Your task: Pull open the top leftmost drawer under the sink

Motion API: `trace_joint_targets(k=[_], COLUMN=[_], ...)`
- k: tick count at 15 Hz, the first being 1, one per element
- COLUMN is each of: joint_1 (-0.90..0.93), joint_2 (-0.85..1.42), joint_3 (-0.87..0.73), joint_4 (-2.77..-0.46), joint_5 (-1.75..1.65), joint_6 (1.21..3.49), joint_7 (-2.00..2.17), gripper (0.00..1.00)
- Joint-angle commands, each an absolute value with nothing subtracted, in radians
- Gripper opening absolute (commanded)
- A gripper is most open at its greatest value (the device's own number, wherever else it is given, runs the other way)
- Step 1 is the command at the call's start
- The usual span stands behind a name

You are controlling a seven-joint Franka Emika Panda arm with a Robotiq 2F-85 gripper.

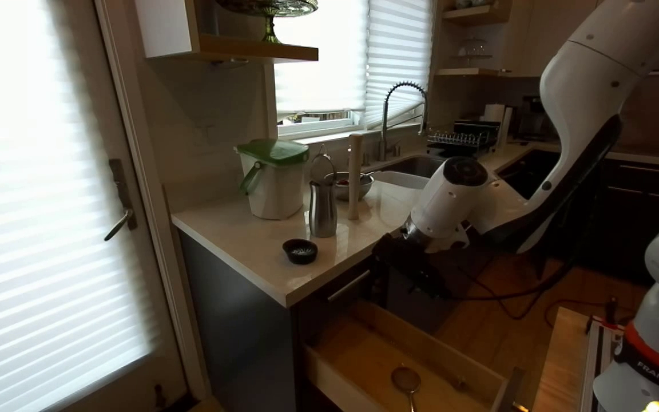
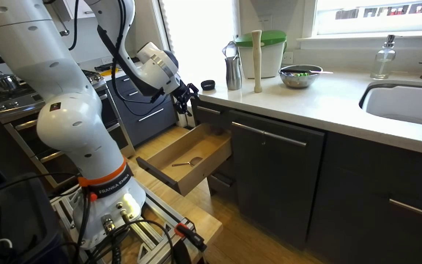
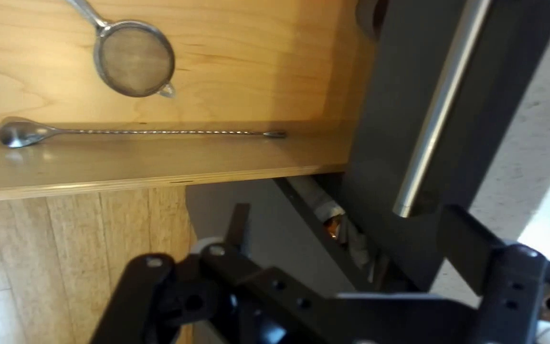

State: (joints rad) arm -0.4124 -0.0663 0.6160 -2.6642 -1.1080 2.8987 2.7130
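Note:
The top leftmost drawer has a dark flat front with a metal bar handle and looks shut under the pale countertop. It also shows in the other exterior picture and in the wrist view. My gripper is open with nothing between its fingers. In the wrist view the near end of the handle lies between and beyond the fingertips, apart from them. In an exterior view the gripper hangs in front of the drawer's front. The sink is farther along the counter. The drawer's light wooden box is hidden.
A deeper light-wood drawer stands open below, holding a strainer and a long spoon. A grey cabinet panel is beside it. On the countertop are a black bowl, metal shaker, wooden stick and lidded bin.

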Motion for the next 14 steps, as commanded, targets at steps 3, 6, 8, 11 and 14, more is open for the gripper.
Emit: trace_joint_targets(k=[3, 6, 8, 11, 14], joint_1=[-0.461, -0.461, -0.462, -0.461, -0.406], joint_2=[0.027, 0.025, 0.038, 0.036, 0.046], joint_3=[0.610, 0.601, 0.596, 0.598, 0.628], joint_4=[-2.714, -2.714, -2.711, -2.707, -2.650], joint_5=[-1.105, -1.105, -1.105, -1.105, -1.060], joint_6=[2.874, 2.888, 2.888, 2.888, 2.817], joint_7=[2.754, 2.713, 2.704, 2.704, 2.743], gripper=[1.00, 1.00, 1.00, 1.00, 1.00])
